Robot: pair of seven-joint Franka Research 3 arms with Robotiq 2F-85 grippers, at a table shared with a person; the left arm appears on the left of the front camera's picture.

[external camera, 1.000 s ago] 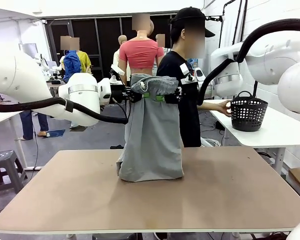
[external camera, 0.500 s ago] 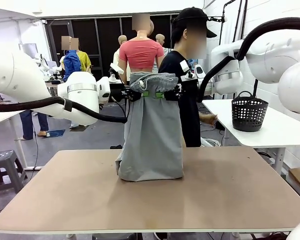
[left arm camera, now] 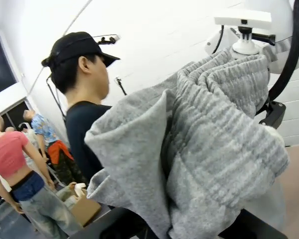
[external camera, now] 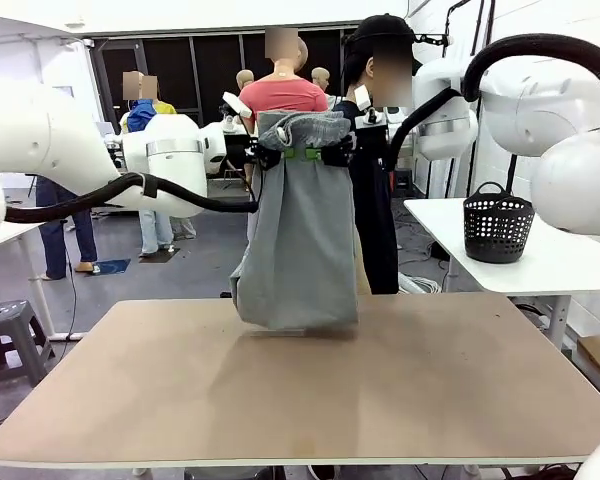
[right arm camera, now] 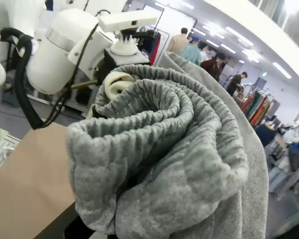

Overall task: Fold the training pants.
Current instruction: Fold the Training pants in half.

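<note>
Bunched grey waistband of the training pants (left arm camera: 209, 149) swamps the lower half of the left wrist view, hiding that gripper's fingers; the same fabric buries the fingers at the bottom of the right wrist view. In the front view, center, the hanging pants screen most of the person (external camera: 375, 190) behind them, and whether the hem touches the table (external camera: 300, 385) cannot be told.
</note>
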